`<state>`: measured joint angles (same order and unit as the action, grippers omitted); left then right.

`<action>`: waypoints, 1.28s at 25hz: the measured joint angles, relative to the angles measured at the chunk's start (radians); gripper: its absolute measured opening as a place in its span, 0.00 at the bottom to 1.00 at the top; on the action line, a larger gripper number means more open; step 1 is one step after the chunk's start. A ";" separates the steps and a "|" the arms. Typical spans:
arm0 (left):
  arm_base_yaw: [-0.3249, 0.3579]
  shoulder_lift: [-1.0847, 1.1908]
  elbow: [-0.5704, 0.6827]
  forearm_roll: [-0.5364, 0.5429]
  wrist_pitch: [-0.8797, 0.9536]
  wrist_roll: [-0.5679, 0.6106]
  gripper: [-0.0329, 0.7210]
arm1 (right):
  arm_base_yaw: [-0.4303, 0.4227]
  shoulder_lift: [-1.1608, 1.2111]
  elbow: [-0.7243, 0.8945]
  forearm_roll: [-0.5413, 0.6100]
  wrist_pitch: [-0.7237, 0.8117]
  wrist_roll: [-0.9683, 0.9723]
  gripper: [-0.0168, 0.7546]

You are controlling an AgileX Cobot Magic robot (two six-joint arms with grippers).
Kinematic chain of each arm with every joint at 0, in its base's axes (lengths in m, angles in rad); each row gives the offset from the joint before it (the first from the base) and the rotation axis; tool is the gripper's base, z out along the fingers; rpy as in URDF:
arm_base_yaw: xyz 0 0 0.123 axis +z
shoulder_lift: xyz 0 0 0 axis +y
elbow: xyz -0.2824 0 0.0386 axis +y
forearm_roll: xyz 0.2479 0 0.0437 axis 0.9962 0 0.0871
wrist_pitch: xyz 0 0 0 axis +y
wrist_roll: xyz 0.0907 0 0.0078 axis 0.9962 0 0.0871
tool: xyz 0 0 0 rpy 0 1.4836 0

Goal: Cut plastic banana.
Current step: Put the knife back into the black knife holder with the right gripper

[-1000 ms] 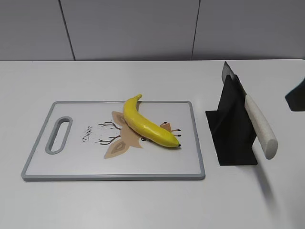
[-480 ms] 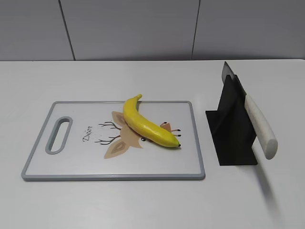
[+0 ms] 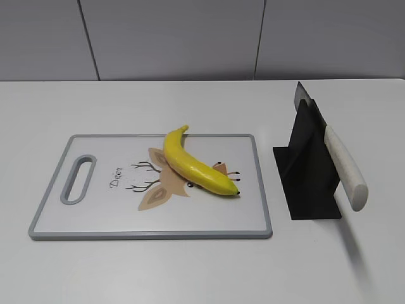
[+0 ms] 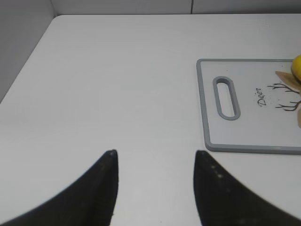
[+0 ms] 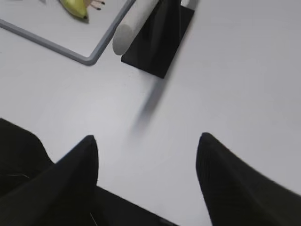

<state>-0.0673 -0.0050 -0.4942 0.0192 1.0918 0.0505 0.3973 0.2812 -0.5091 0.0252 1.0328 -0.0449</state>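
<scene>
The plastic banana (image 3: pixel 196 166) lies whole on a white cutting board (image 3: pixel 95 218) with a grey rim and a deer drawing. A knife with a white handle (image 3: pixel 345 166) rests slanted in a black stand (image 3: pixel 307 183) to the right of the board. Neither gripper shows in the exterior view. In the left wrist view my left gripper (image 4: pixel 155 153) is open and empty over bare table, left of the board (image 4: pixel 209 122); a bit of the banana (image 4: pixel 296 68) shows at the right edge. In the right wrist view my right gripper (image 5: pixel 146 139) is open and empty, well short of the knife handle (image 5: pixel 134 21) and stand (image 5: pixel 162 42).
The white table (image 3: pixel 190 272) ends at a grey panelled wall (image 3: pixel 190 38) at the back. The table's left edge (image 4: pixel 28 61) shows in the left wrist view. The board has a handle slot (image 3: pixel 78 178) at its left end.
A dark part of the right arm at the right edge of the exterior view one second ago has gone out of view. The banana, board and knife have not moved.
</scene>
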 joint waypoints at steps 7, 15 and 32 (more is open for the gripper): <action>0.006 0.000 0.000 0.000 0.000 0.000 0.71 | 0.000 -0.142 0.000 0.000 0.001 -0.004 0.67; 0.007 0.000 0.000 0.000 -0.001 0.000 0.71 | 0.000 -0.286 0.001 0.000 0.003 -0.005 0.67; 0.007 0.000 0.000 0.000 -0.001 0.000 0.71 | -0.217 -0.287 0.001 0.001 0.003 -0.006 0.67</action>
<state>-0.0605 -0.0050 -0.4942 0.0192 1.0908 0.0505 0.1800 -0.0060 -0.5080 0.0263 1.0359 -0.0510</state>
